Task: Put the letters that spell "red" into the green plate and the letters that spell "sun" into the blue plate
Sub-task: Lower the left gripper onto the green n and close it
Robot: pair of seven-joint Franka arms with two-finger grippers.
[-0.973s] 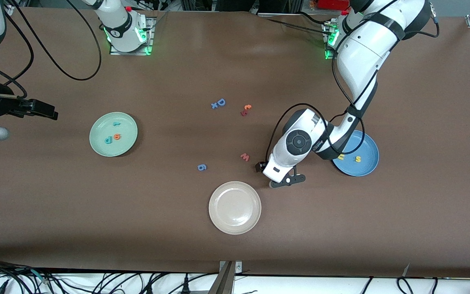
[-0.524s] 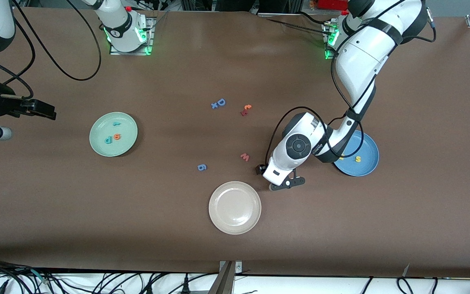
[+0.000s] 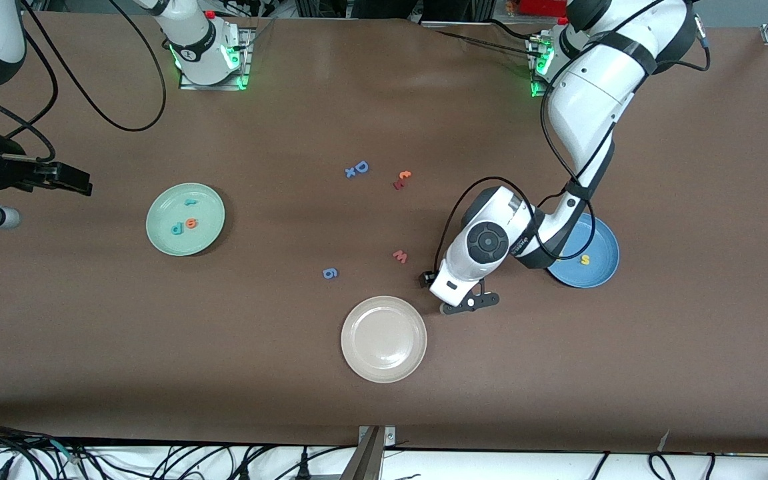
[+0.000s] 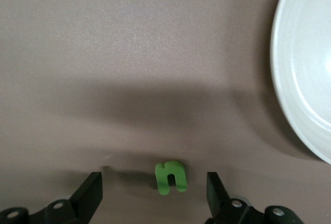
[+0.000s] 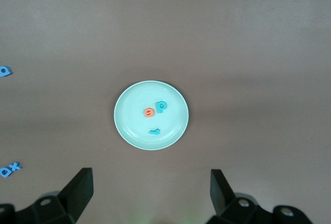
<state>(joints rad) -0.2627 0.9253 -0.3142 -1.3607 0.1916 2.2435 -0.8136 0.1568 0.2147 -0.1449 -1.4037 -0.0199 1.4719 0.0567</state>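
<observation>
Lining up: our left gripper (image 4: 154,193) sits spread around green "n" (image 4: 170,176) beside the beige-white plate (image 4: 289,79)
Right gripper (image 5: 150,193): open, waiting

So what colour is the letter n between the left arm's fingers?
Green; the n shows best in the left wrist view.

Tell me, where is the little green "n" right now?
The green "n" lies flat on the brown table, between the open fingers of the left gripper, which is low beside the beige-white plate. The front view hides it under that arm.
</observation>
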